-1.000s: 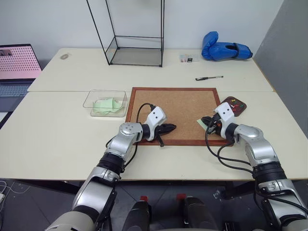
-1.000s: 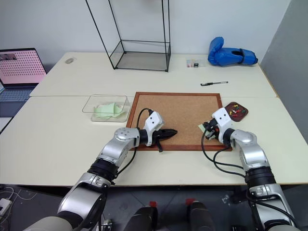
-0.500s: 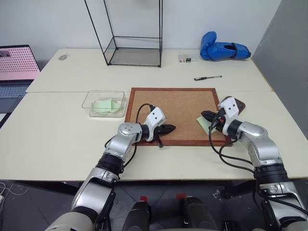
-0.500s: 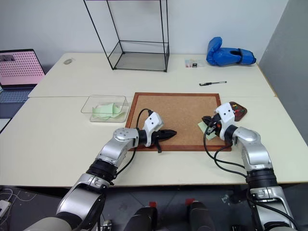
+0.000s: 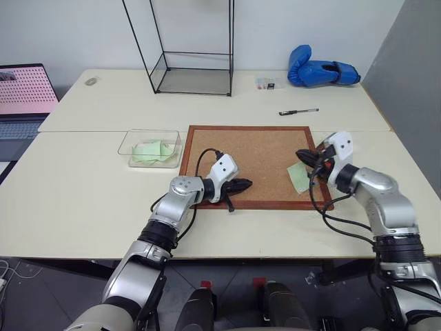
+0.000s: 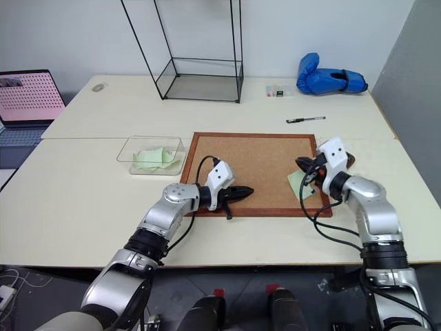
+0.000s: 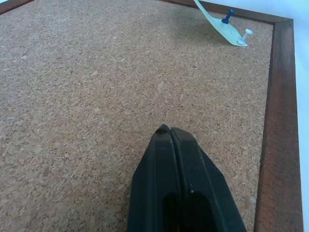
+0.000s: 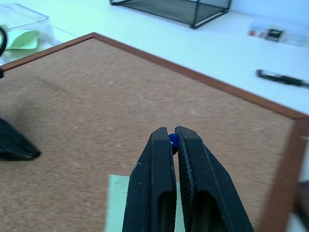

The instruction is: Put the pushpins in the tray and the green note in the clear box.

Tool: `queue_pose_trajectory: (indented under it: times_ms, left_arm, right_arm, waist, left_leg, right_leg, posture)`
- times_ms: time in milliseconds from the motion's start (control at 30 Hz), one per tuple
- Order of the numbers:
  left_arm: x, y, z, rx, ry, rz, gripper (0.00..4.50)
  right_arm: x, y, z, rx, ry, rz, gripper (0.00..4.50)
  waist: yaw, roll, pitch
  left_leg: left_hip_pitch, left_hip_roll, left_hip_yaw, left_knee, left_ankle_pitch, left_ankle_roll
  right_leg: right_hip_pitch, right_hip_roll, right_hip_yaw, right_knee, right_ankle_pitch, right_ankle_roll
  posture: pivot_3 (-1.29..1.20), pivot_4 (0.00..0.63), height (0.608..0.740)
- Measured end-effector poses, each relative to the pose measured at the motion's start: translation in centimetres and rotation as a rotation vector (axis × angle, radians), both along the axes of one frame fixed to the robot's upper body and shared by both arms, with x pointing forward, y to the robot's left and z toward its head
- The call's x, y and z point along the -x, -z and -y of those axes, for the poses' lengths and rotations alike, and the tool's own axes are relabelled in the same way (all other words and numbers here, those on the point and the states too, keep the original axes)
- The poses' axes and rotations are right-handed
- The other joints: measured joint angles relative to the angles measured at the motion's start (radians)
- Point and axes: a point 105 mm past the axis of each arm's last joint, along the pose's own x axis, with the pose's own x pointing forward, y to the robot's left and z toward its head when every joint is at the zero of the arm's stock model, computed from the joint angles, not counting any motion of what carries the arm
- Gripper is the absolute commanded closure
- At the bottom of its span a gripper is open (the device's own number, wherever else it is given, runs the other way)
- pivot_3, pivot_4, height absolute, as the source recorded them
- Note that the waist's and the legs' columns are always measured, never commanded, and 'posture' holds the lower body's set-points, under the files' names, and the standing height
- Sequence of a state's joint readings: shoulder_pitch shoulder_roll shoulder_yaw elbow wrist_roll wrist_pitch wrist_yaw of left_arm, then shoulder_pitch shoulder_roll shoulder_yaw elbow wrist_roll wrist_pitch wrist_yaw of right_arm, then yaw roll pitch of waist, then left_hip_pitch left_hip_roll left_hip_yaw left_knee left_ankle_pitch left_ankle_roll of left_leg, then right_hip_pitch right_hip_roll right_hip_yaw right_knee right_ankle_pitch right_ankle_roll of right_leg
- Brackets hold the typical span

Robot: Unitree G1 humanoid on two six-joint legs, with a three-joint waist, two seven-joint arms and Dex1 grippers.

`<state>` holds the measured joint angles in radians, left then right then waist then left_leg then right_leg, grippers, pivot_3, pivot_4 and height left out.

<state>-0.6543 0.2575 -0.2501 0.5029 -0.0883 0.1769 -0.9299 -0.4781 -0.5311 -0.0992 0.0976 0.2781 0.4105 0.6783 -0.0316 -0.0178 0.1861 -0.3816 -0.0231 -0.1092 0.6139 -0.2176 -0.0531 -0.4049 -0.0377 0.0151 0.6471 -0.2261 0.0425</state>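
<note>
Flanking corkboard [image 5: 251,162]: pen [image 5: 299,112], clear box

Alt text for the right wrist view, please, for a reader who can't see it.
The right gripper, jaws shut on a blue pushpin, is raised over a corkboard with the green note lying below it. Beyond the board's wooden frame a pen lies on the table.
</note>
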Motion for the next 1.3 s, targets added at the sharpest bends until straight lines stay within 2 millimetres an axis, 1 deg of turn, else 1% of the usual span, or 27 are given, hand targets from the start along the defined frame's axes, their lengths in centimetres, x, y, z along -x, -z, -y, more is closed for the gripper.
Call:
queue_pose_trajectory:
  times_ms: [67, 133, 200, 233, 300, 367, 567, 700, 733, 767, 833, 900, 933, 967, 1000, 1033, 1100, 1167, 1200, 1267, 1300]
  left_arm:
    - [0.0, 0.0, 0.0, 0.000, 0.000, 0.000, 4.50]
    - [0.0, 0.0, 0.0, 0.000, -0.001, 0.000, 4.50]
    - [0.0, 0.0, 0.0, 0.002, 0.001, 0.000, 4.50]
    - [0.1, 0.1, 0.0, 0.002, 0.001, 0.001, 4.50]
    - [0.1, 0.1, -0.1, 0.001, 0.001, 0.001, 4.50]
    - [0.1, 0.1, -0.1, 0.002, 0.001, 0.001, 4.50]
    - [0.2, 0.1, 0.3, 0.009, 0.008, 0.000, 4.50]
    - [0.3, 0.1, 0.3, 0.010, 0.010, 0.001, 4.50]
    - [0.3, 0.1, 0.3, 0.011, 0.010, 0.002, 4.50]
    - [0.3, 0.1, 0.3, 0.010, 0.010, 0.002, 4.50]
    - [0.3, 0.1, 0.3, 0.008, 0.010, 0.003, 4.50]
    - [0.3, 0.1, 0.3, 0.007, 0.010, 0.003, 4.50]
    - [0.3, 0.1, 0.3, 0.005, 0.010, 0.004, 4.50]
    - [0.3, 0.1, 0.3, 0.005, 0.010, 0.004, 4.50]
    - [0.4, 0.1, 0.3, 0.004, 0.010, 0.004, 4.50]
    - [0.4, 0.1, 0.3, 0.004, 0.010, 0.004, 4.50]
    - [0.4, 0.1, 0.3, 0.004, 0.010, 0.004, 4.50]
    - [0.4, 0.1, 0.3, 0.004, 0.010, 0.004, 4.50]
    - [0.4, 0.1, 0.3, 0.004, 0.010, 0.004, 4.50]
    - [0.4, 0.1, 0.3, 0.003, 0.010, 0.005, 4.50]
    - [0.4, 0.1, 0.3, 0.003, 0.010, 0.005, 4.50]
  right_arm:
    - [0.0, -0.5, 1.4, 0.026, 0.038, 0.009, 4.42]
    - [-0.4, -0.5, 3.0, 0.077, 0.097, 0.009, 4.42]
    - [-1.1, 0.1, 5.8, 0.179, 0.211, -0.011, 4.42]
    - [-1.3, 0.4, 6.8, 0.216, 0.255, -0.016, 4.42]
    - [-1.8, 0.8, 8.1, 0.262, 0.316, -0.024, 4.42]
    - [-2.3, 1.2, 8.4, 0.295, 0.335, -0.027, 4.42]
    - [-4.2, 1.5, 8.4, 0.362, 0.352, -0.016, 4.42]
    - [-4.9, 2.4, 8.9, 0.387, 0.377, -0.032, 4.42]
    - [-5.0, 2.6, 9.0, 0.391, 0.381, -0.035, 3.94]
    - [-5.0, 2.9, 9.1, 0.390, 0.385, -0.044, 3.89]
    - [-5.1, 3.1, 9.3, 0.390, 0.390, -0.051, 3.44]
    - [-5.2, 3.2, 9.3, 0.388, 0.391, -0.050, 3.31]
    - [-5.2, 3.2, 9.4, 0.386, 0.392, -0.053, 2.91]
    - [-5.2, 3.2, 9.4, 0.386, 0.391, -0.051, 2.84]
    - [-5.2, 3.2, 9.3, 0.385, 0.389, -0.048, 2.67]
    - [-5.2, 3.3, 9.4, 0.384, 0.389, -0.049, 2.42]
    - [-5.2, 3.2, 9.4, 0.382, 0.389, -0.048, 2.11]
    - [-5.2, 3.1, 9.4, 0.371, 0.391, -0.043, 1.67]
    - [-5.2, 2.9, 9.5, 0.363, 0.395, -0.039, 1.55]
    - [-5.3, 2.2, 9.4, 0.337, 0.391, -0.019, 1.55]
    - [-5.3, 1.4, 9.1, 0.313, 0.379, 0.006, 1.55]
  waist:
    - [0.000, 0.000, 0.000]
    - [0.000, 0.000, 0.000]
    - [0.000, 0.000, 0.000]
    - [0.000, 0.000, 0.000]
    - [-0.002, 0.001, 0.000]
    - [-0.002, 0.001, -0.001]
    - [-0.001, 0.001, -0.001]
    - [0.000, 0.001, -0.001]
    - [0.000, 0.001, -0.001]
    - [-0.001, 0.001, -0.001]
    - [-0.001, 0.001, -0.001]
    - [-0.001, 0.001, -0.001]
    - [-0.001, 0.001, -0.001]
    - [-0.001, 0.001, -0.001]
    - [-0.001, 0.001, -0.001]
    - [-0.001, 0.001, -0.001]
    - [-0.001, 0.001, -0.001]
    - [-0.001, 0.001, -0.001]
    - [-0.001, 0.001, -0.001]
    - [-0.001, 0.001, -0.001]
    - [-0.001, 0.002, -0.001]
  left_leg:
    - [0.000, 0.000, 0.000, 0.000, 0.000, 0.000]
    - [0.000, 0.000, 0.000, 0.000, 0.000, 0.000]
    - [0.000, 0.000, 0.001, 0.000, 0.000, 0.000]
    - [0.000, 0.000, 0.001, 0.000, 0.000, 0.000]
    - [0.001, 0.000, 0.002, 0.000, 0.000, 0.000]
    - [0.001, 0.000, 0.002, 0.000, 0.000, 0.000]
    - [0.000, 0.000, 0.002, 0.000, 0.000, 0.000]
    - [0.000, -0.001, 0.002, 0.000, 0.000, 0.000]
    - [0.000, 0.000, 0.002, 0.000, 0.000, 0.000]
    - [0.000, -0.001, 0.002, 0.000, 0.000, 0.000]
    - [0.000, 0.000, 0.002, 0.000, 0.000, 0.000]
    - [0.000, 0.000, 0.002, 0.000, 0.000, 0.000]
    - [0.000, 0.000, 0.002, 0.000, 0.000, 0.000]
    - [0.000, -0.001, 0.002, 0.000, 0.000, 0.000]
    - [0.000, 0.000, 0.002, 0.000, 0.000, 0.000]
    - [0.000, 0.000, 0.002, 0.000, 0.000, 0.000]
    - [0.000, 0.000, 0.002, 0.000, 0.000, 0.000]
    - [0.000, 0.000, 0.002, 0.000, 0.000, 0.000]
    - [0.000, 0.000, 0.002, 0.000, 0.000, 0.000]
    - [0.000, -0.001, 0.002, 0.000, 0.000, 0.000]
    - [0.000, 0.000, 0.002, 0.000, 0.000, 0.000]
  right_leg:
    - [0.000, 0.000, 0.000, 0.000, 0.000, 0.000]
    - [0.000, 0.000, 0.000, 0.000, 0.000, 0.000]
    - [0.000, 0.000, 0.000, 0.000, 0.000, 0.000]
    - [0.000, 0.000, 0.000, 0.000, 0.000, 0.000]
    - [0.000, 0.000, 0.001, 0.000, 0.000, 0.000]
    - [0.000, 0.000, 0.001, 0.000, 0.000, 0.000]
    - [0.000, 0.000, 0.002, -0.001, 0.000, 0.000]
    - [0.000, 0.000, 0.002, -0.001, 0.000, 0.000]
    - [0.000, 0.000, 0.002, -0.001, 0.000, 0.000]
    - [0.000, 0.000, 0.002, -0.001, 0.000, 0.000]
    - [0.000, 0.000, 0.002, -0.001, 0.000, 0.000]
    - [0.000, 0.000, 0.002, -0.001, 0.000, 0.000]
    - [0.000, 0.000, 0.002, -0.001, 0.000, 0.000]
    - [0.000, 0.000, 0.002, -0.001, 0.000, 0.000]
    - [0.000, 0.000, 0.002, -0.001, 0.000, 0.000]
    - [0.000, 0.000, 0.002, -0.001, 0.000, 0.000]
    - [0.000, 0.000, 0.002, -0.001, 0.000, 0.000]
    - [0.000, 0.000, 0.002, -0.001, 0.000, 0.000]
    - [0.000, 0.000, 0.002, -0.001, 0.000, 0.000]
    - [0.000, 0.000, 0.002, -0.001, 0.000, 0.000]
    - [0.000, 0.000, 0.002, -0.001, 0.000, 0.000]
  posture:
    - [0.00, 0.150, 0.740]
    - [0.00, 0.150, 0.740]
    - [0.00, 0.150, 0.740]
    - [0.00, 0.150, 0.740]
    - [0.00, 0.150, 0.740]
    - [0.00, 0.150, 0.740]
    - [0.00, 0.150, 0.740]
    - [0.00, 0.150, 0.740]
    - [0.00, 0.150, 0.740]
    - [0.00, 0.150, 0.740]
    - [0.00, 0.150, 0.740]
    - [0.00, 0.150, 0.740]
    - [0.00, 0.150, 0.740]
    - [0.00, 0.150, 0.740]
    - [0.00, 0.150, 0.740]
    - [0.00, 0.150, 0.740]
    - [0.00, 0.150, 0.740]
    - [0.00, 0.150, 0.740]
    - [0.00, 0.150, 0.740]
    - [0.00, 0.150, 0.740]
    - [0.00, 0.150, 0.740]
